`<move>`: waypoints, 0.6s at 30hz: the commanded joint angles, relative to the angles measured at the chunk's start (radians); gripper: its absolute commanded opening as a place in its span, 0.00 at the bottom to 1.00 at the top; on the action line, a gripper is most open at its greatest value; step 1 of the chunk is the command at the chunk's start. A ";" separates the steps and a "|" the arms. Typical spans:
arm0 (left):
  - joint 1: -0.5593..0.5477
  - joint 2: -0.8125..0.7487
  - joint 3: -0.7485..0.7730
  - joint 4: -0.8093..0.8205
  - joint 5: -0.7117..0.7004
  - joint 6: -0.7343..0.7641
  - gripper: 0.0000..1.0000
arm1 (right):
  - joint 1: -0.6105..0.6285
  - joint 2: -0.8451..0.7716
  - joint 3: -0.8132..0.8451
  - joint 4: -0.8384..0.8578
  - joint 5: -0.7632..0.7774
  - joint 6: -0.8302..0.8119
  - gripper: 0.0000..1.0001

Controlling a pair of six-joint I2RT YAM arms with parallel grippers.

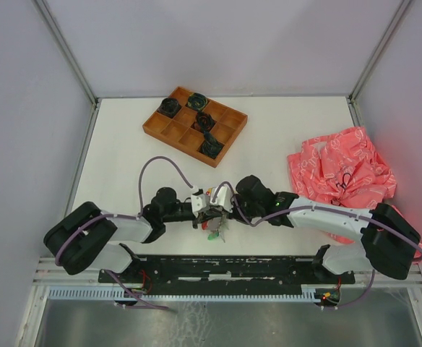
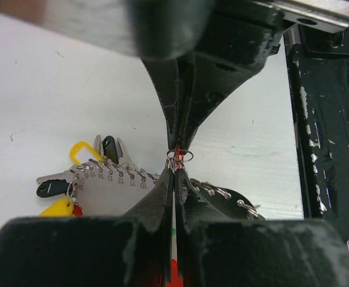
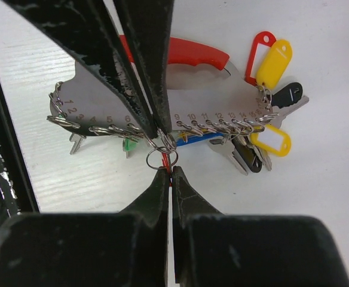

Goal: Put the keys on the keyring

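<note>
Red-handled grey metal crescent keyring (image 3: 198, 52) on white worktop (image 3: 330, 209) carries many colour-tagged keys (image 3: 270, 142); left jaws and right jaws, both shut, meet at small silver ring (image 3: 161, 158), seemingly not yet hooked.

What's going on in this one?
Both arms meet over the near middle of the table. The left gripper and right gripper are shut, tip to tip at a small ring on the edge of the red-handled keyring. Several keys with coloured tags already hang from it. What exactly each gripper pinches cannot be told.
</note>
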 commanded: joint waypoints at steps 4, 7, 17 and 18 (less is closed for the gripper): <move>-0.019 -0.038 -0.032 0.182 0.010 -0.019 0.03 | -0.022 0.060 0.069 0.015 0.017 0.068 0.01; -0.034 -0.031 -0.037 0.219 0.006 -0.020 0.03 | -0.023 0.102 0.097 0.021 -0.008 0.083 0.01; -0.057 -0.034 -0.063 0.236 -0.059 0.000 0.03 | -0.064 0.126 0.113 -0.002 0.007 0.150 0.03; -0.057 -0.036 -0.064 0.227 -0.069 0.006 0.03 | -0.071 0.101 0.097 -0.001 0.010 0.151 0.06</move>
